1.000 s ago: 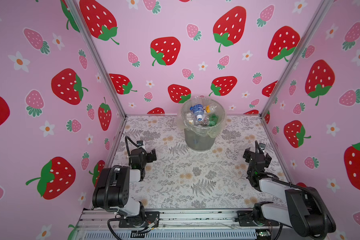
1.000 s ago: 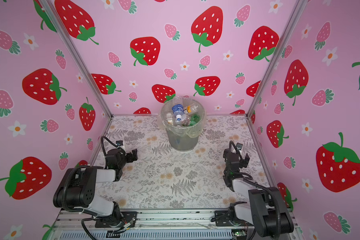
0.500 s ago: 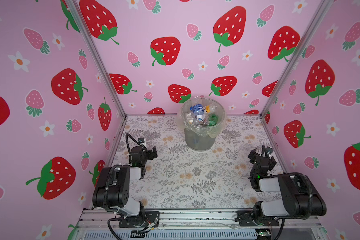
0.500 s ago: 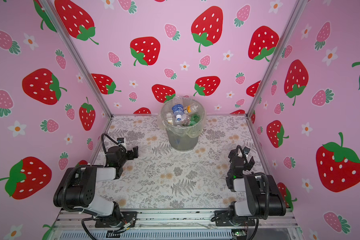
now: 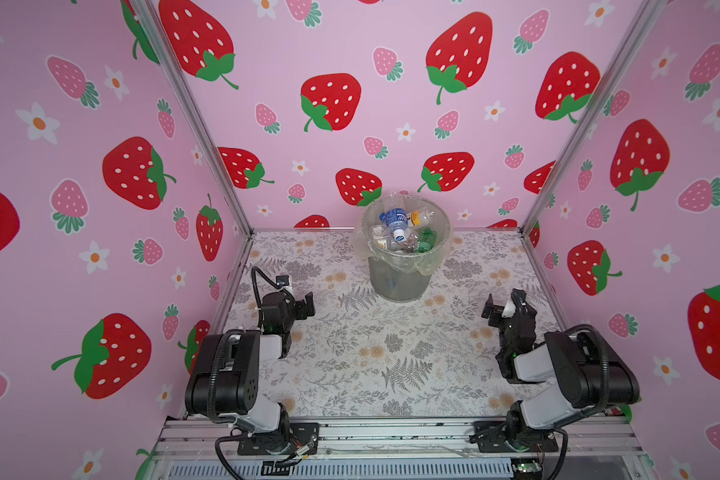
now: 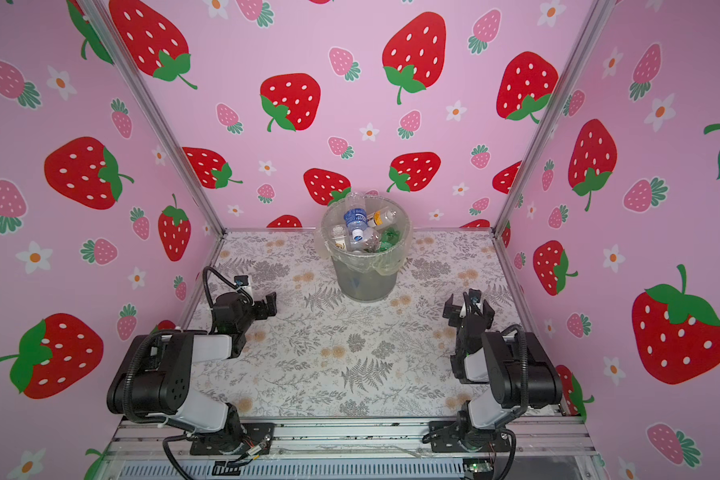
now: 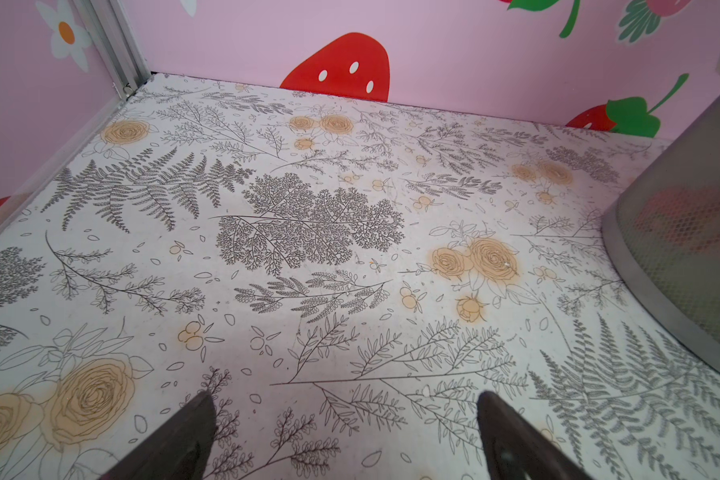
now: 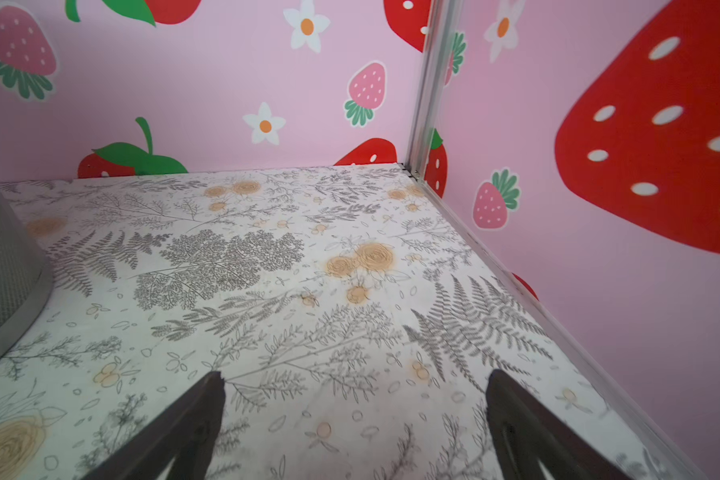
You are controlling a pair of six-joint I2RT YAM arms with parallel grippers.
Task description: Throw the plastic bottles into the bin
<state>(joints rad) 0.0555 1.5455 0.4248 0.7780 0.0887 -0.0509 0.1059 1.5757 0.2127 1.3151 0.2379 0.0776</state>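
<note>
Bin stands far centre on the floral tabletop, close to the strawberry back wall, with a clear bag liner folded over its rim. Plastic bottles are piled inside it up to the rim: clear with blue labels, one green, one with a yellow label. One clear bottle pokes above the far rim. Left gripper sits near-left, low over the tabletop, jaws spread wide and empty. Right gripper sits near-right, likewise spread wide and empty. Both are well apart from the bin. Each wrist view catches only its grey wall at the edge.
</note>
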